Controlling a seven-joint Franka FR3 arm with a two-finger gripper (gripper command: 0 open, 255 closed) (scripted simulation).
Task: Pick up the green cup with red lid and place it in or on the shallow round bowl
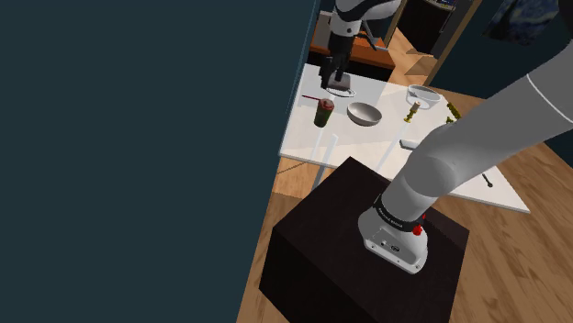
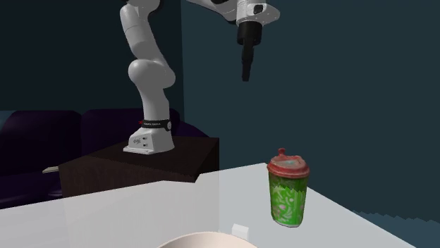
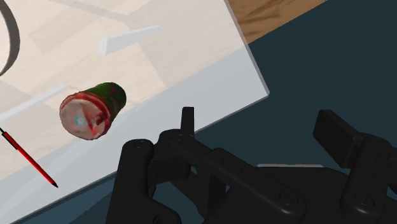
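The green cup with a red lid (image 1: 323, 112) stands upright on the white table (image 1: 303, 138), near its edge at the shoulder view's left. The same cup (image 2: 288, 194) shows close up in the second exterior view, and from above as the cup (image 3: 92, 111) in the wrist view. A shallow round bowl (image 1: 365, 115), pale grey, sits just to the shoulder view's right of it; its rim (image 2: 204, 239) and rim (image 3: 7, 44) show at the picture edges. My black gripper (image 1: 335, 81) hangs well above the table, open and holding nothing, with its fingers (image 3: 186, 121) apart and the cup off to one side.
A red pen (image 3: 28, 159) lies beside the cup. Further along the table are a white bowl (image 1: 424, 94), small greenish items (image 1: 413, 112) and a spoon (image 1: 485, 183). The dark stand (image 1: 367, 248) sits on a wooden floor; a dark wall (image 1: 138, 138) runs along the table's edge.
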